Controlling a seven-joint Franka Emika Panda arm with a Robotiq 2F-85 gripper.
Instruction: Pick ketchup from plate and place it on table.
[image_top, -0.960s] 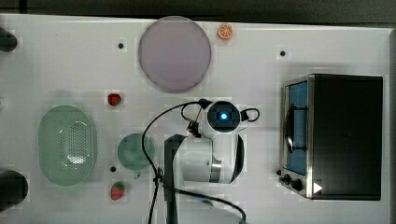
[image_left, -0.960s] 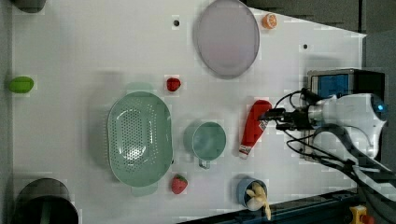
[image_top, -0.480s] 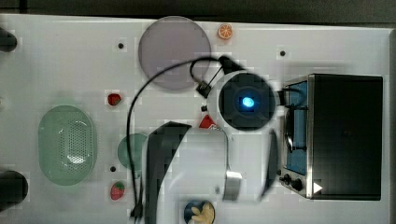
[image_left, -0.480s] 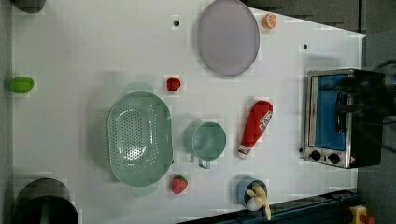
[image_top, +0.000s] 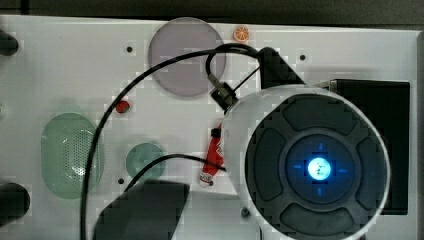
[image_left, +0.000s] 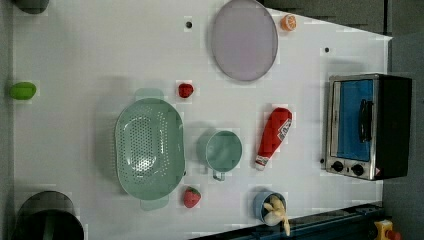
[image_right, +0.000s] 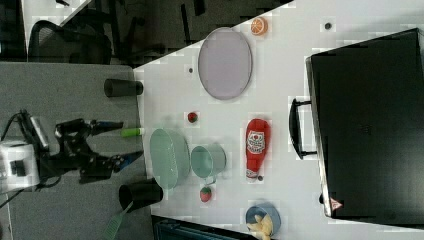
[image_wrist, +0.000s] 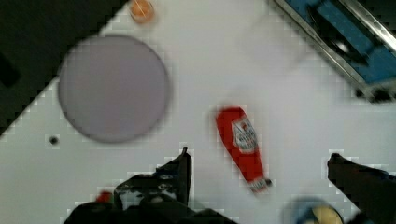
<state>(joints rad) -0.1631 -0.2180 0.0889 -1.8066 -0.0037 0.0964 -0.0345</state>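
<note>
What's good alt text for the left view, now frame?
A red ketchup bottle lies flat on the white table, apart from the bare lilac plate and beside a green cup. In the left view's left half sits a green perforated basket with two strawberries nearby; a toaster oven stands at the left view's right.
</note>
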